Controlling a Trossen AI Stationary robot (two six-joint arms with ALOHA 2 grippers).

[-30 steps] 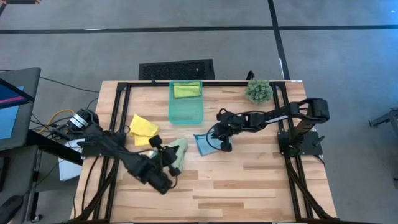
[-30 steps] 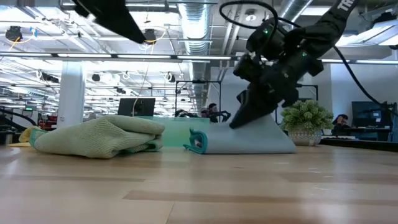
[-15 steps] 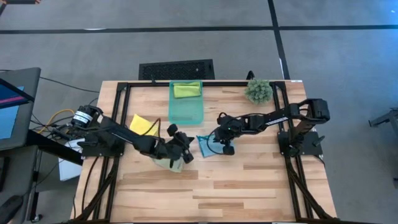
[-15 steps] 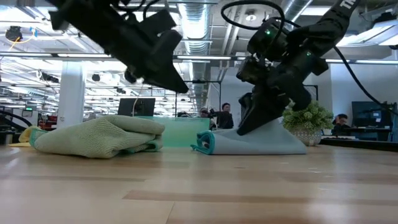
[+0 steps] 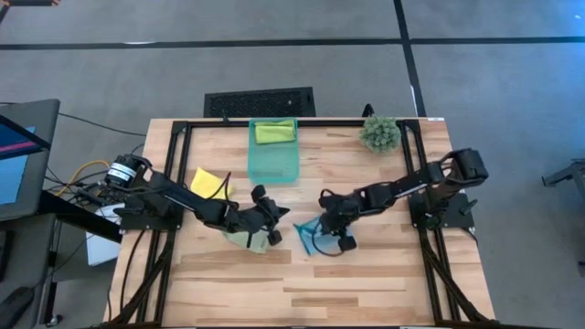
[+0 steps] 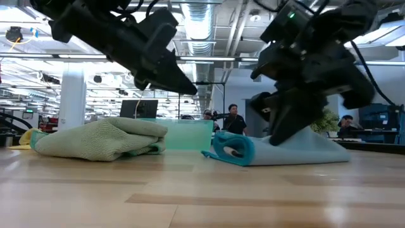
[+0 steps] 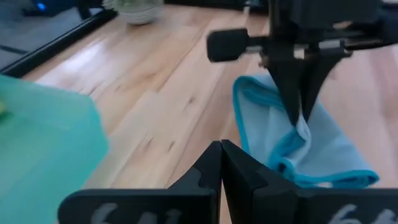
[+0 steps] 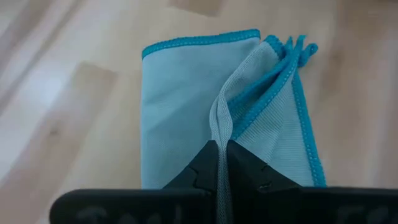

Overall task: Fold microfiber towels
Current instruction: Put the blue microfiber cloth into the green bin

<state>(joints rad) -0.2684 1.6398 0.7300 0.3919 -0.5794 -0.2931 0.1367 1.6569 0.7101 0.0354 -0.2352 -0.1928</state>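
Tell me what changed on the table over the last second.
The right gripper, jaws pinching the light blue towel, dragged it toward the table's front. The left gripper, jaws shut and empty, swung down toward the centre, above the pale green towel. Yellow towel, teal bin and plant stayed put.

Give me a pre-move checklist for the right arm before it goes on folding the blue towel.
1. Right gripper pinching the blue towel: ok, a raised fold runs between its fingers.
2. Towel lying partly on the table: ok, one end lifted.
3. Left gripper away from the blue towel: ok, shut, above the pale green towel.
4. Bin out of the way: ok, farther back.
5. Edges lined up: not ok, the blue hems fan apart at one corner.
6. Grip firm enough: cannot tell.
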